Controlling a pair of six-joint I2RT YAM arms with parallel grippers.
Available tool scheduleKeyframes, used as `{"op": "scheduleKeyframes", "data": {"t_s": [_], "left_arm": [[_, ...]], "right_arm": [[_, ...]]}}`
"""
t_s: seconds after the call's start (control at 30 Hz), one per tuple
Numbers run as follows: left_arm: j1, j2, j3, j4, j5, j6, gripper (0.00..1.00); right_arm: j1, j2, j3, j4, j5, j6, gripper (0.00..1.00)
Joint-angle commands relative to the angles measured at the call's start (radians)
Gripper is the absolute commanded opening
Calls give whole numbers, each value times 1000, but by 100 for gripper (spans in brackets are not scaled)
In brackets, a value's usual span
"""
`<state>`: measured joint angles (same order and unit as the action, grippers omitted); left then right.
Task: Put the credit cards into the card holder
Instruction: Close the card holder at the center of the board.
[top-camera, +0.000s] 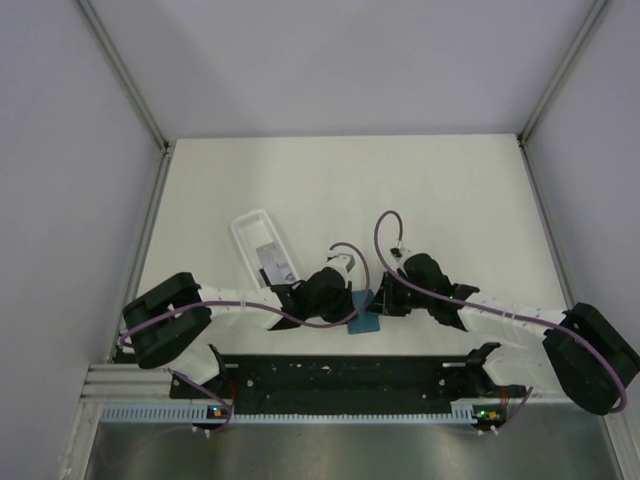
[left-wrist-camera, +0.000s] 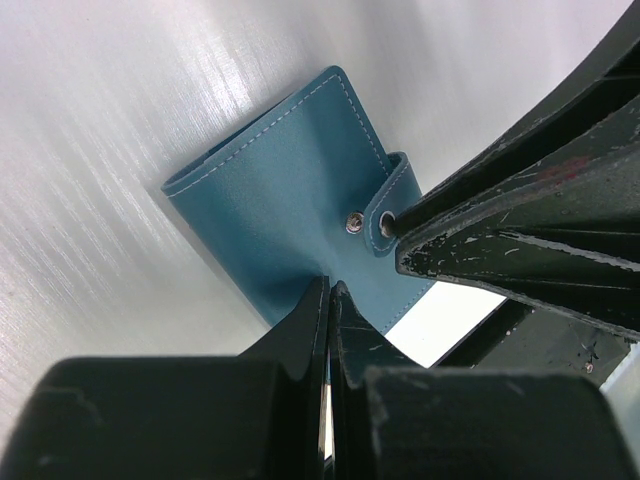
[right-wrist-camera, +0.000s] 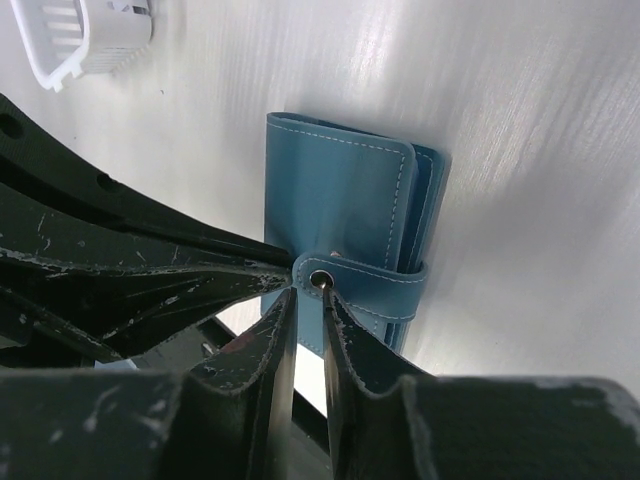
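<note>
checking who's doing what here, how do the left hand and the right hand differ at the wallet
The left hand has its fingers pressed together; the right hand shows a narrow gap. The left hand's tips sit at a plain edge of the card holder; the right hand's tips flank its snap tab, grip uncertain. Both meet at the closed card holder from opposite sides.

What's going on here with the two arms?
Both arms are at the teal card holder, which lies folded shut on the table. The left tool, shut, has its tips against one edge of the holder. The right tool sits at the snap tab with a slim gap between its fingers; whether it grips the tab is unclear. What look like the credit cards lie in the white tray, so none is loaded yet.
</note>
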<state>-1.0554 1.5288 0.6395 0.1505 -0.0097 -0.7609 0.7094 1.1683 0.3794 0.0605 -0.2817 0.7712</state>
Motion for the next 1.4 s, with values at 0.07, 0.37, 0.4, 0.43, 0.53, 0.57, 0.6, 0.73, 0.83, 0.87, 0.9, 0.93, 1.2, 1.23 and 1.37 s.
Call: {"op": "scheduleKeyframes", "data": {"t_s": [0.07, 0.37, 0.4, 0.43, 0.53, 0.57, 0.6, 0.73, 0.83, 0.87, 0.9, 0.93, 1.2, 1.23, 1.37], "left_arm": [[2, 7, 12, -48, -46, 12, 0], [2, 10, 14, -51, -44, 15, 0], [3, 8, 14, -49, -44, 15, 0], [2, 5, 14, -49, -45, 14, 0], [2, 5, 12, -48, -47, 14, 0], [2, 7, 12, -48, -47, 12, 0], [2, 5, 12, -48, -47, 14, 0], [3, 7, 12, -48, -45, 14, 0], [3, 8, 11, -43, -44, 14, 0], [2, 10, 12, -43, -44, 15, 0], [3, 10, 12, -42, -42, 12, 0], [3, 11, 11, -40, -42, 14, 0], [2, 13, 15, -35, -38, 12, 0], [3, 13, 14, -34, -38, 14, 0], [2, 11, 12, -35, -38, 12, 0]], "right_arm": [[-8, 31, 18, 62, -22, 3, 17], [-8, 67, 44, 27, -17, -6, 17], [-8, 73, 46, 24, -17, -7, 17], [-8, 77, 47, 24, -17, -6, 17], [-8, 93, 56, 13, -10, -4, 17], [-10, 96, 59, 9, -8, -4, 17], [-8, 99, 62, 7, -7, -4, 17], [-8, 100, 76, -17, 10, -3, 17], [-8, 100, 93, -53, 33, -6, 17], [-7, 102, 99, -59, 41, -6, 17], [-7, 103, 102, -59, 44, -9, 17], [-7, 102, 107, -91, 49, -9, 17], [18, 142, 150, -162, 87, -16, 17], [22, 148, 153, -162, 88, -18, 17], [44, 182, 171, -163, 98, -15, 17]]}}
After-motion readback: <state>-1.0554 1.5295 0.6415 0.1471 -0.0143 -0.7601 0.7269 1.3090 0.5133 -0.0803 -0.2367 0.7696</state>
